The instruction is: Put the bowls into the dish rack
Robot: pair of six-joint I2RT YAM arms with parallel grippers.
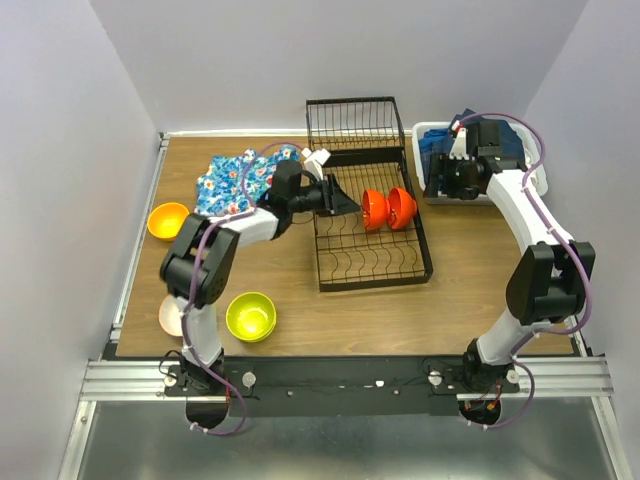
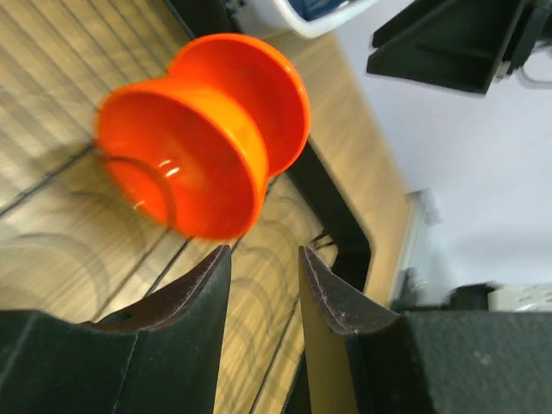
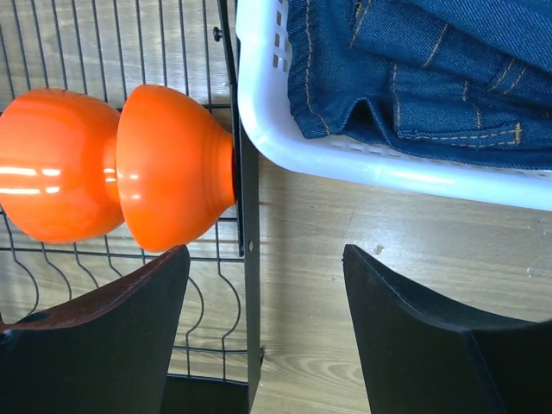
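Left gripper (image 2: pixel 265 252) narrowly parted, empty; two red-orange bowls (image 2: pixel 198 142) on edge, touching, in dish rack (image 1: pixel 375 268) just ahead. Right gripper (image 3: pixel 266 252) spread wide, empty; same bowls ahead-left.

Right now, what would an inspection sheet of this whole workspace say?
Surface: wooden table.
Job's things: two orange bowls on edge in the black dish rack; yellow-orange bowl, lime-green bowl and pale bowl on the table.
Clutter: floral cloth; white basket of jeans.
Grippers: left gripper open, empty, facing the racked bowls; right gripper open, empty, between rack and basket.
Cables: purple cables along both arms.
Surroundings: pale walls; metal rail at near edge.
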